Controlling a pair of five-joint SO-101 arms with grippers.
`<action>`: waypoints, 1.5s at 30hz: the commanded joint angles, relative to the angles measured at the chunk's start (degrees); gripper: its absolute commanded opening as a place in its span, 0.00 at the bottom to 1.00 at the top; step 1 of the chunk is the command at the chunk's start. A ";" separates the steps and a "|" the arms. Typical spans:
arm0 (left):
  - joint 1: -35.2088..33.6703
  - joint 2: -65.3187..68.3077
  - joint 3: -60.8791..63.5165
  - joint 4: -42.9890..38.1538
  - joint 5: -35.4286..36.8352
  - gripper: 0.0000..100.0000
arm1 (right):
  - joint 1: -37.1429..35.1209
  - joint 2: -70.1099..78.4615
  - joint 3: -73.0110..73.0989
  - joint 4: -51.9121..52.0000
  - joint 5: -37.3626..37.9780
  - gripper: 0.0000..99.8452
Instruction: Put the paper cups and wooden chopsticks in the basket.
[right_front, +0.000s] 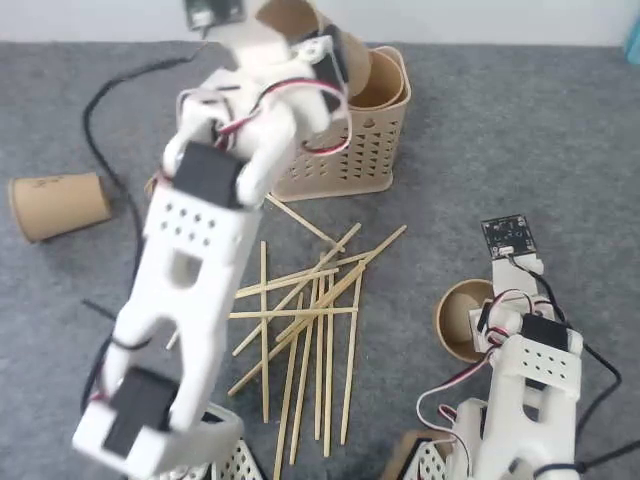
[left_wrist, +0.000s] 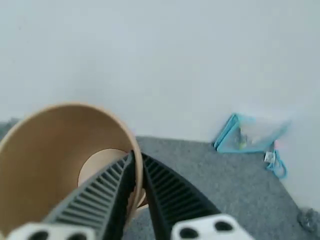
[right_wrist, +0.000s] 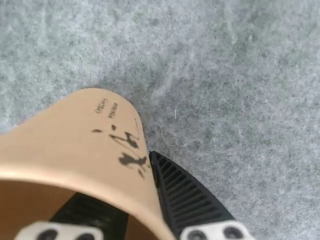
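Observation:
My left gripper (right_front: 325, 52) is raised over the beige slatted basket (right_front: 350, 165) at the back, shut on the rim of a brown paper cup (right_front: 288, 18). Up close, its fingers (left_wrist: 136, 157) pinch that cup's wall (left_wrist: 50, 150), the cup's mouth facing the camera. Another cup (right_front: 385, 82) sits inside the basket. My right gripper (right_front: 490, 322) is low at the front right, shut on a third cup (right_front: 460, 318); one finger is inside the cup (right_wrist: 85, 145) and one finger (right_wrist: 180, 195) outside. A fourth cup (right_front: 58, 205) lies on its side at the far left. Several wooden chopsticks (right_front: 310, 320) lie scattered mid-table.
The table is covered in grey felt (right_front: 520, 140). A black cable (right_front: 98, 105) loops at the back left. A turquoise object (left_wrist: 245, 137) rests against the wall at the far right corner. The arms' bases stand at the front edge.

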 joint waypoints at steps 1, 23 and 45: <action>1.58 4.75 -8.66 2.11 -0.62 0.01 | -0.92 -0.22 1.32 -0.92 0.79 0.01; 3.87 12.84 -10.42 -3.60 -13.36 0.01 | -1.01 -0.22 1.32 -1.01 0.79 0.01; 3.87 10.37 -10.86 8.70 -25.49 0.18 | -1.01 -0.22 1.32 -1.01 0.79 0.01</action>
